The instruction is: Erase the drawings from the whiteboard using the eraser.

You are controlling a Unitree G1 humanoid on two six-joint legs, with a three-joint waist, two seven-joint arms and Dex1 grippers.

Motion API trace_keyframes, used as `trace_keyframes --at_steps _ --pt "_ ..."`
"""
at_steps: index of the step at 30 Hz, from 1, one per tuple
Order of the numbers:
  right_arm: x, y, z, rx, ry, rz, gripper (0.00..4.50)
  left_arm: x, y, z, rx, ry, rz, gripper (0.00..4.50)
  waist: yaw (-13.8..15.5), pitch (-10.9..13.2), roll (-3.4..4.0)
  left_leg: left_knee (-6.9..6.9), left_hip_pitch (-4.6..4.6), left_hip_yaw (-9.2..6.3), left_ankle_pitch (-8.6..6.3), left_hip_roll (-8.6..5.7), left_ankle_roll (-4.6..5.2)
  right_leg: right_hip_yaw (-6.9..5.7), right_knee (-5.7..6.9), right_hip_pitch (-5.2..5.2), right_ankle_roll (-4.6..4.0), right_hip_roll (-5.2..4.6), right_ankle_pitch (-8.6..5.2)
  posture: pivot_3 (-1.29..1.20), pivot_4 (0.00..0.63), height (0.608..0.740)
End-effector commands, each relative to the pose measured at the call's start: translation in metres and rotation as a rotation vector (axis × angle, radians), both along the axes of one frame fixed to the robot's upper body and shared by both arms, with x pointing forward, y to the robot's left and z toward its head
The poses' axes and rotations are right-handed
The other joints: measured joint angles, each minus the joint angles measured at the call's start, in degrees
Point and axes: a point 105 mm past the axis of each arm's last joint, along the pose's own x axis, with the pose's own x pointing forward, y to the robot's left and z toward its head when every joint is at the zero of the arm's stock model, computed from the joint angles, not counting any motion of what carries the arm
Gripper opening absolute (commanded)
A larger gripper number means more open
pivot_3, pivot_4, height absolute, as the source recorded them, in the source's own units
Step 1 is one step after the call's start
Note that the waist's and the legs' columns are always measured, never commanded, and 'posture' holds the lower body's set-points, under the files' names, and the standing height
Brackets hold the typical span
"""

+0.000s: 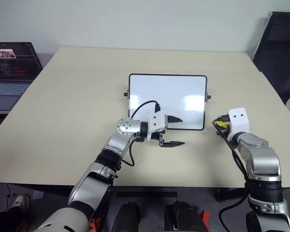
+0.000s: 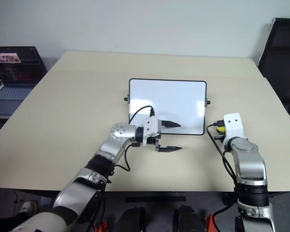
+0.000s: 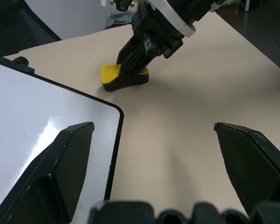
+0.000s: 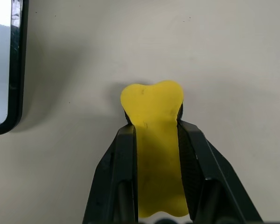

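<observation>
**Right wrist view: eraser clamped beside the board**

The right tool (image 4: 155, 140) grips the yellow eraser (image 4: 154, 121) on the table (image 1: 77, 96), just off the whiteboard (image 1: 167, 99) toward the right edge. The left tool (image 1: 176, 131) gapes wide, empty, over the board's near edge.

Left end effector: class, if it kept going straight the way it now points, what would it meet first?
Probably the eraser held by the right end effector; the bare table lies between, though depth is uncertain.
</observation>
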Motion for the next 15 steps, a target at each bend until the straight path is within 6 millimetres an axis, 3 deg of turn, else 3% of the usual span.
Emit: trace_keyframes --at_steps 1,11,12,15 --pt "0.001 -0.0057 0.0112 -0.009 -0.04 -0.016 0.87 0.0025 -0.0016 0.0138 -0.025 -0.056 -0.001 4.5 0.0 0.0 0.0 0.0 0.0 0.0 0.0 0.0 0.0 0.0 0.0 0.0 0.0 0.0 0.0 0.0 0.15 0.74" --pt "0.0001 -0.0108 0.0089 -0.015 -0.031 -0.042 0.87 0.0022 -0.0021 0.0147 -0.026 -0.063 -0.006 4.5 0.0 0.0 0.0 0.0 0.0 0.0 0.0 0.0 0.0 0.0 0.0 0.0 0.0 0.0 0.0 0.0 0.15 0.74" --pt "0.0001 -0.0104 0.0086 -0.012 -0.031 -0.042 1.56 0.0022 -0.0019 0.0149 -0.026 -0.065 -0.006 4.5 0.0 0.0 0.0 0.0 0.0 0.0 0.0 0.0 0.0 0.0 0.0 0.0 0.0 0.0 0.0 0.0 0.15 0.74" --pt "0.0003 -0.0095 0.0074 -0.003 -0.029 -0.044 2.45 0.0025 -0.0014 0.0159 -0.025 -0.07 -0.005 4.5 0.0 0.0 0.0 0.01 0.0 0.0 0.0 0.0 0.0 0.0 0.01 0.0 0.0 0.0 0.0 0.0 0.15 0.74"
